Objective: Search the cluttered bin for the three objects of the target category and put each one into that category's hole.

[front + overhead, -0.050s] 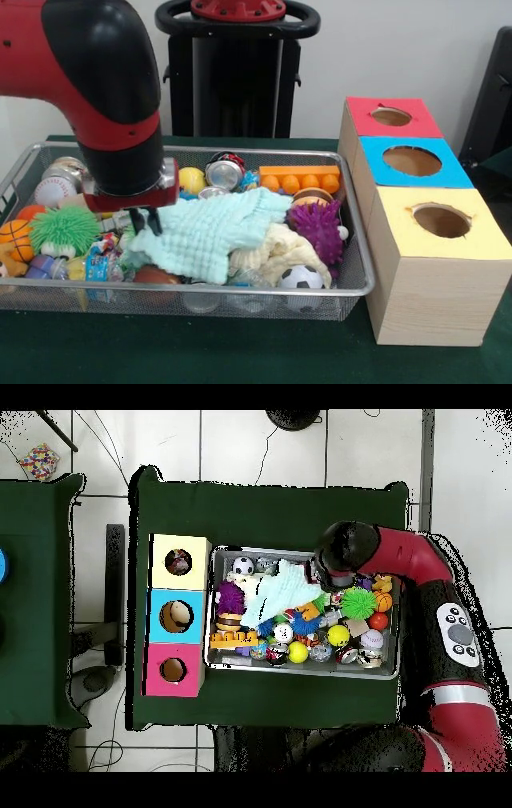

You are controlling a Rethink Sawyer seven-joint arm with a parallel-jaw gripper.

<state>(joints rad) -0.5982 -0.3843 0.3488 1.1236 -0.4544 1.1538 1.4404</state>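
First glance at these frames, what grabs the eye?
The red and black arm, reaching down over the left of the wire bin, its gripper at the edge of a pale green cloth. Beside the bin, a row of three boxes with round holes: red, blue, yellow tops. A purple spiky ball stands out in the clutter.

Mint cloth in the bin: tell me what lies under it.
The mint cloth drapes over a cream cloth, whose edge shows. Whatever else lies beneath is covered. The gripper touches its left edge.
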